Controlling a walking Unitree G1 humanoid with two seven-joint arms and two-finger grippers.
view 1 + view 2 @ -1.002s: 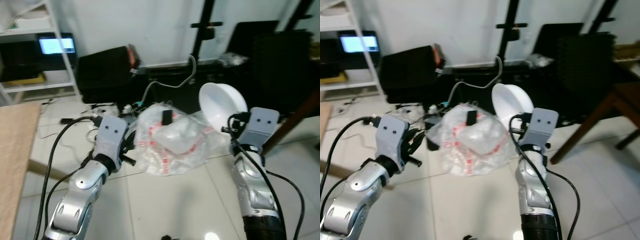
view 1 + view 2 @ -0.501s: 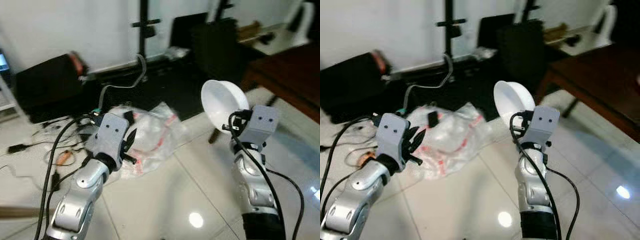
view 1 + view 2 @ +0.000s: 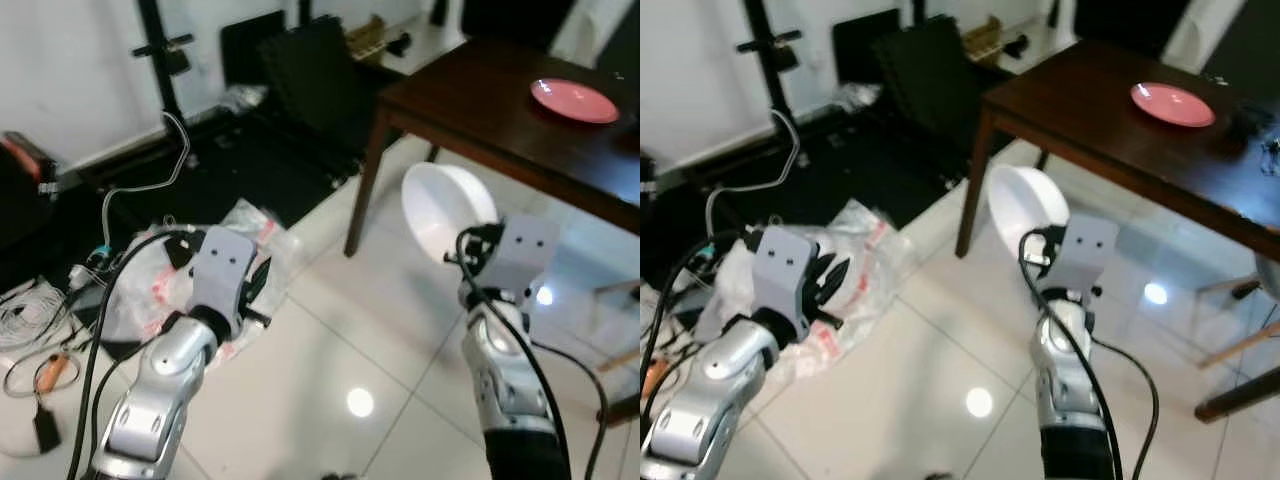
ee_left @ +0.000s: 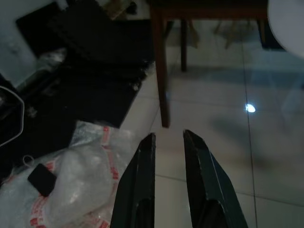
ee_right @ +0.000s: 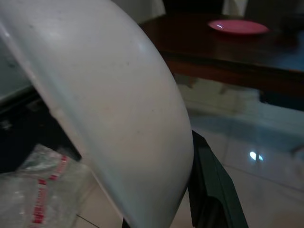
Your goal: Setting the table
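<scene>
Head views: your right gripper (image 3: 468, 250) is holding a white bowl (image 3: 447, 210) tilted on edge above the tiled floor (image 3: 330, 360), beside the dark wooden table (image 3: 480, 100), which is carrying a pink plate (image 3: 573, 99). Your left gripper (image 3: 255, 290) is hovering over a crumpled plastic bag (image 3: 150, 285).

Left wrist view: the fingers (image 4: 142, 175) are standing narrowly apart, gripping nothing.

Right wrist view: the jaws are clamping the bowl's rim.
</scene>
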